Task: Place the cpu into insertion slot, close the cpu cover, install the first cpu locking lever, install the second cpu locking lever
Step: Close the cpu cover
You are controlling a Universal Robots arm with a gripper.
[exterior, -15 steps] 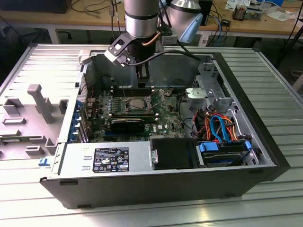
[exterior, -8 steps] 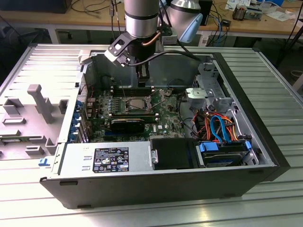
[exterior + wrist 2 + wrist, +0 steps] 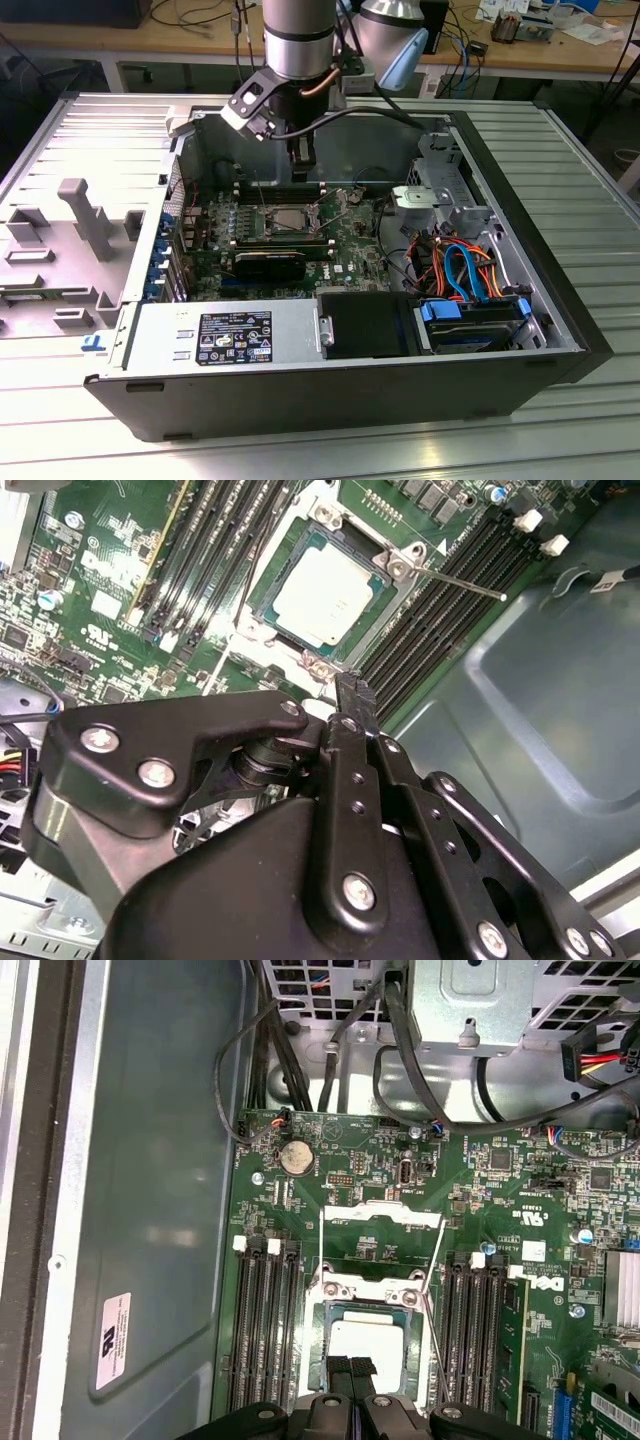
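Pincer [image 3: 350,690] is down over the motherboard [image 3: 120,570], and its black fingertips [image 3: 338,1366] are pressed together with nothing pinched between them. In the second wrist view the tip sits at one corner of the insertion slot [image 3: 262,608], right by the silver rim. Whether it actually touches the rim, I cannot tell.

And there is the cpu [image 3: 325,585], lying flat inside the insertion slot. Its silvery top faces up and is completely bare, with a dark border of slot showing round it. In the first wrist view the pressed-together tips overlap the edge of the slot nearest the pincer, and the chip's pale top shows just past them.

The cpu cover [image 3: 380,1212] is not down on the chip. It stands raised on the side of the slot opposite the pincer and shows as a narrow silver band. The locking levers [image 3: 436,1250] are thin wire rods, one rising from near each of two opposite corners of the slot. In the second wrist view one lever rod [image 3: 455,582] juts out from a slot corner and crosses above the memory slots [image 3: 440,610], which flank the slot on both sides.

In the exterior view the arm drops into the open computer case [image 3: 350,400], which lies on the ribbed metal desk [image 3: 590,250]. The pincer hangs just above the slot, toward the case wall behind it.
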